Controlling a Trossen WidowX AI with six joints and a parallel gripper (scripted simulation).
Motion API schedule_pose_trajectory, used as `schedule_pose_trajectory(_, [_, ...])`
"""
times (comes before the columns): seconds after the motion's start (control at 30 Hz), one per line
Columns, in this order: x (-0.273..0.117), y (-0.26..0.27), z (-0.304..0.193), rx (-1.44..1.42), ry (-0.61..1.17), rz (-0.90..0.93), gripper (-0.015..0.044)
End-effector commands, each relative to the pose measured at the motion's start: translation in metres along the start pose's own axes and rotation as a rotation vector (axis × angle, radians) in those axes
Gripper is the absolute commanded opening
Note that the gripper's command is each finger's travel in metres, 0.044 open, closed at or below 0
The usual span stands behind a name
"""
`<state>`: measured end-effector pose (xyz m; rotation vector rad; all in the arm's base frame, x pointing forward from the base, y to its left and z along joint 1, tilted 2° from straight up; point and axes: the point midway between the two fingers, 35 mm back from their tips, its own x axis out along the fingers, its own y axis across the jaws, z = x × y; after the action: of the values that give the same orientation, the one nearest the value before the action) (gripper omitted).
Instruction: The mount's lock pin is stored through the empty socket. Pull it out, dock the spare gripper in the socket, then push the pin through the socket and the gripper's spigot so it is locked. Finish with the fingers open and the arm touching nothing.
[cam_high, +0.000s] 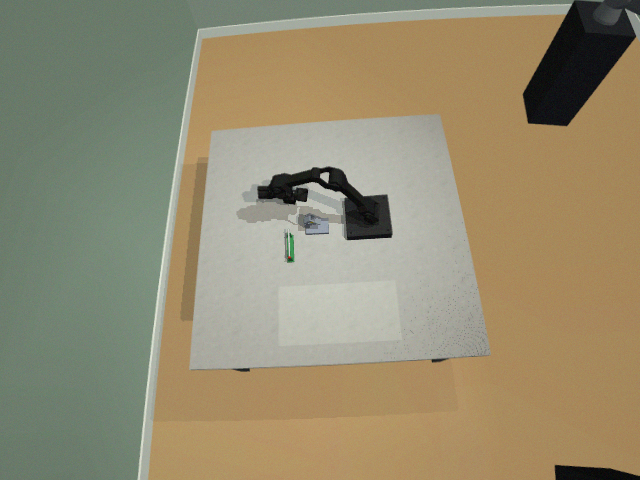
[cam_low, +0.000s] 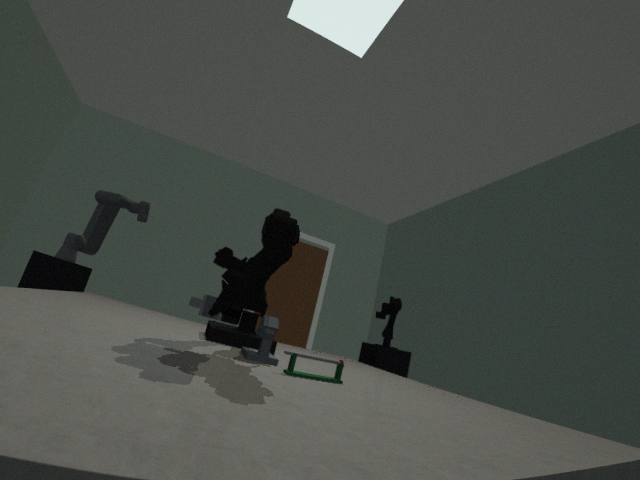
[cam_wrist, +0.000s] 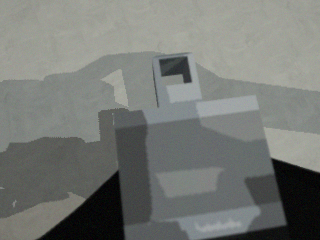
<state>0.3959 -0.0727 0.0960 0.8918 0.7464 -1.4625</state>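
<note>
The spare gripper, a pale grey block (cam_wrist: 185, 150) (cam_low: 208, 303) with a square-holed spigot (cam_wrist: 197, 94) at its far end, is held off the table. My gripper (cam_wrist: 183, 163) is shut on it, with a black finger on each side in the wrist view. In the top view my arm's body hides it. The grey mount (cam_high: 320, 230) (cam_low: 267, 338) stands on the table between the arm's base and the green stand. The lock pin (cam_high: 288, 243) (cam_low: 315, 357), a pale rod with a red end, lies across the green stand (cam_high: 293, 249) (cam_low: 312, 378), outside the socket.
My arm's black base (cam_high: 368, 227) stands beside the mount. A pale rectangle (cam_high: 338, 312) marks the table's near part in the top view. Other robots on black pedestals (cam_low: 55, 272) (cam_low: 385, 356) stand away from the table.
</note>
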Motion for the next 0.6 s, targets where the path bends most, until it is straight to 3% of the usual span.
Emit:
schedule_pose_trajectory(0.0, [-0.023,-0.001,0.014,0.008,-0.004,0.015,0.0])
schedule_pose_trajectory(0.57, [-0.029,-0.004,0.016,-0.004,-0.001,0.008,0.0])
